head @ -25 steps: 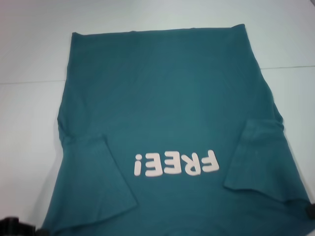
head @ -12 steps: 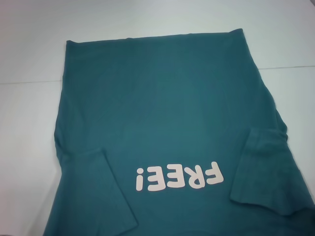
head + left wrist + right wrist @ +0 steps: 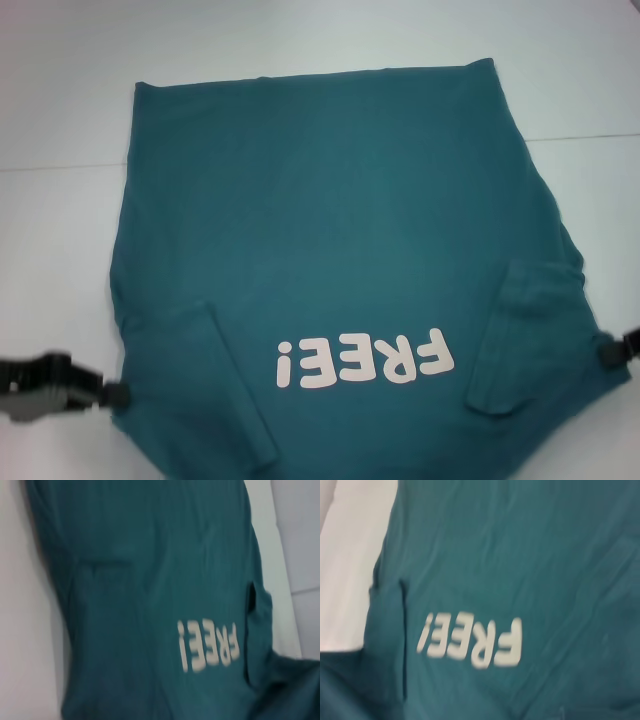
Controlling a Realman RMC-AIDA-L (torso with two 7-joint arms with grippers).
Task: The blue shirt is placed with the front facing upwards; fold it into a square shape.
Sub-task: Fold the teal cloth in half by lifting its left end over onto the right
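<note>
The blue shirt (image 3: 340, 250) is now being flanked by the left gripper (image 3: 112, 393) and right gripper (image 3: 612, 350), newly arrived at its edges; both are shut, probably on the cloth; the fold seems about to start.

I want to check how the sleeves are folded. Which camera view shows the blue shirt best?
The head view: the blue shirt lies there almost whole, with both sleeves folded inward and the FREE! lettering readable. Both wrist views show only a blurred part of it around the lettering, with one sleeve edge each.
</note>
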